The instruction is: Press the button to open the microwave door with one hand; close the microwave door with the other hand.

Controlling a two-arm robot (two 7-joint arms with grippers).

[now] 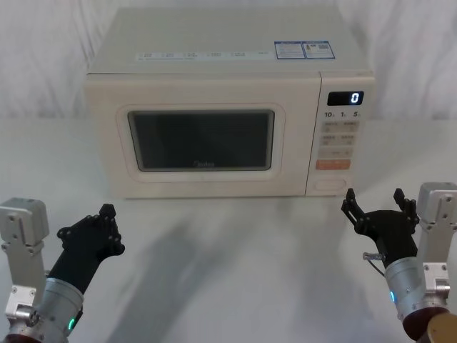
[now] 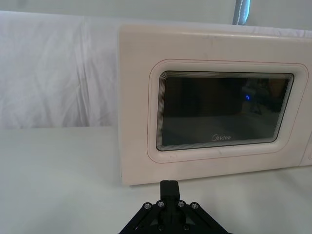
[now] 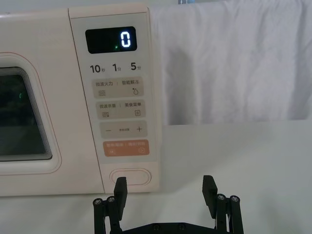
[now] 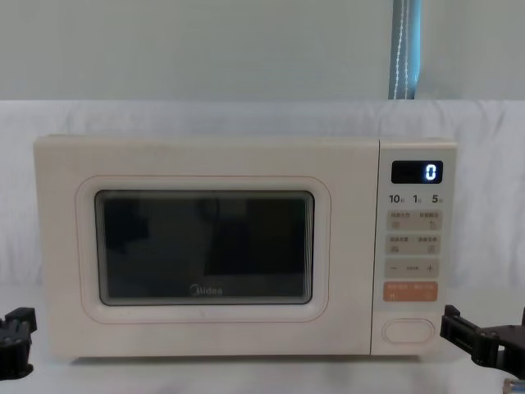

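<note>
The cream microwave stands at the middle of the table with the microwave door [image 1: 200, 139] [image 2: 224, 112] [image 4: 205, 246] closed flush; its dark window edge also shows in the right wrist view [image 3: 24, 117]. The button [image 1: 329, 185] [image 3: 130, 176] [image 4: 408, 330], a blank cream oval, sits at the bottom of the control panel under an orange key. My right gripper [image 1: 375, 204] [image 3: 165, 189] [image 4: 488, 330] is open, a short way in front of the panel and slightly right of the button, touching nothing. My left gripper [image 1: 107, 212] [image 2: 169, 187] is shut and empty, low in front of the door's left corner.
The control panel [image 1: 341, 136] shows a lit "0" display [image 3: 111, 39]. White cloth forms the backdrop. Open tabletop lies between both grippers and the microwave front.
</note>
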